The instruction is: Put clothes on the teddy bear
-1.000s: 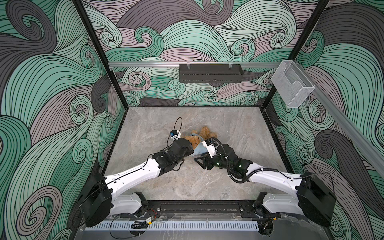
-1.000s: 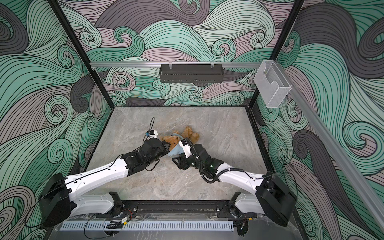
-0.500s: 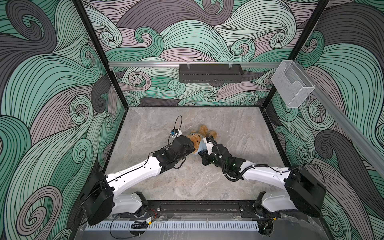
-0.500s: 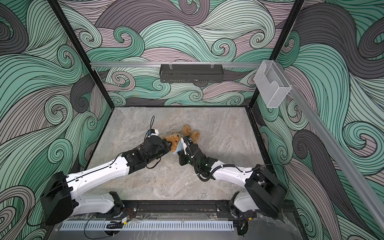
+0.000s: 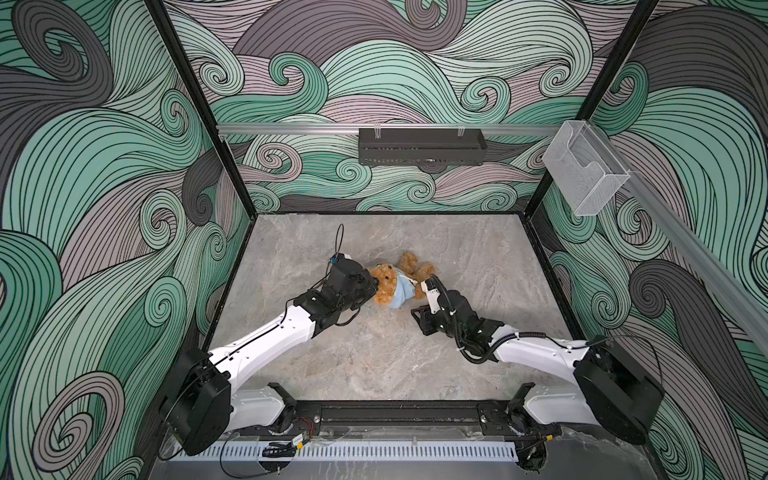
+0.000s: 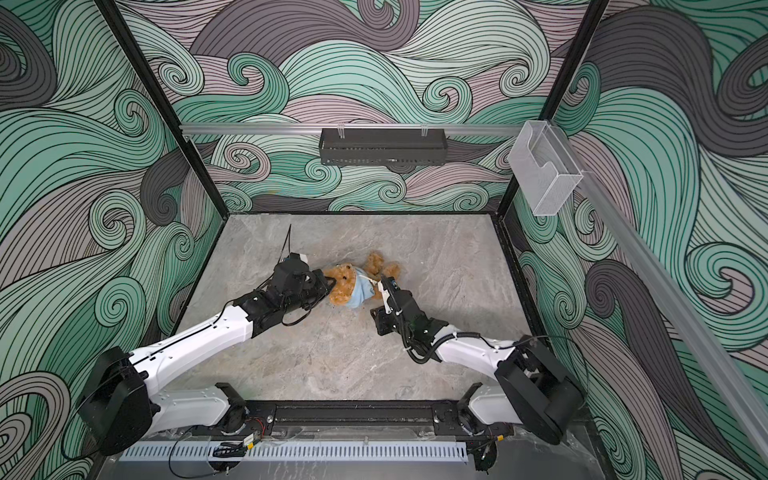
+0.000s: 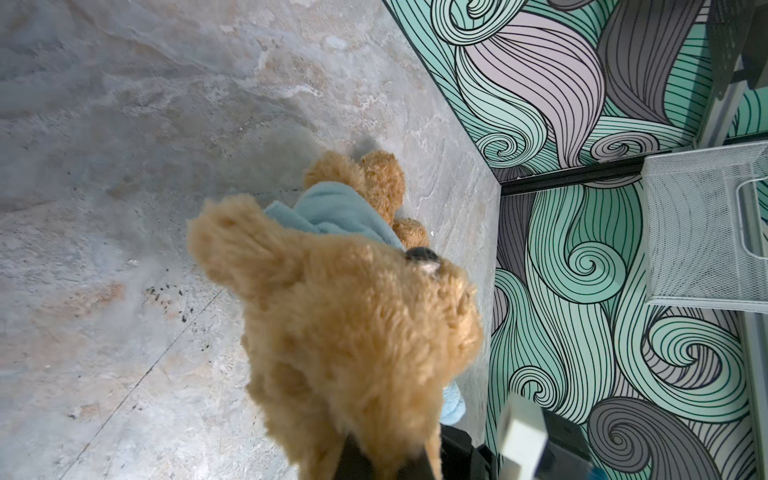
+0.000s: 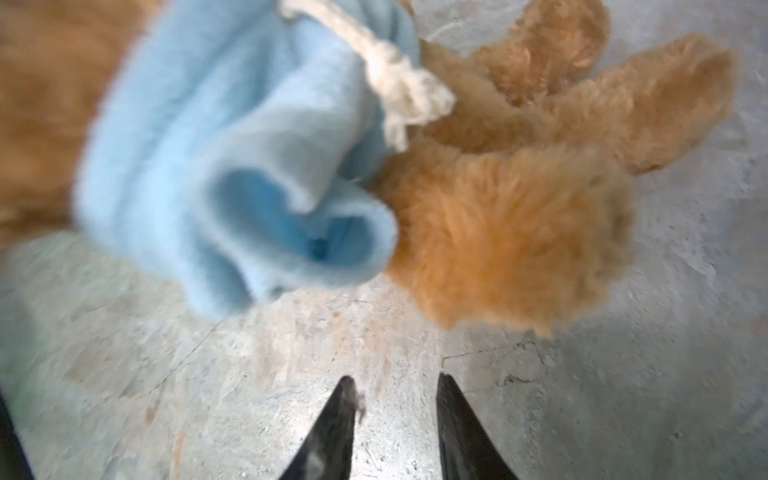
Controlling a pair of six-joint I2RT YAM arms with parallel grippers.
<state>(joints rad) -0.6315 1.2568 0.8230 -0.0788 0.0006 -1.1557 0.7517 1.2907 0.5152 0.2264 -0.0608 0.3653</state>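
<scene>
My left gripper (image 5: 372,286) is pinched tight on the head of the teddy bear (image 5: 386,286), which lies mid tabletop (image 5: 374,361), at 3 o'clock from it. My right gripper (image 8: 395,379) is a little open and empty, with the bear close by at 11 o'clock. In both top views the bear lies long, head at 8 o'clock, feet at 2.

Plainly a robot test cell in a lab. Boxed in by swirl-printed walls (image 5: 83,187) on black posts (image 5: 198,95), with two white arms (image 5: 266,345) bolted to a rail (image 5: 399,415) at the edge of a stone-look counter (image 5: 374,361) and a wire-mesh wall bin (image 5: 582,170).
</scene>
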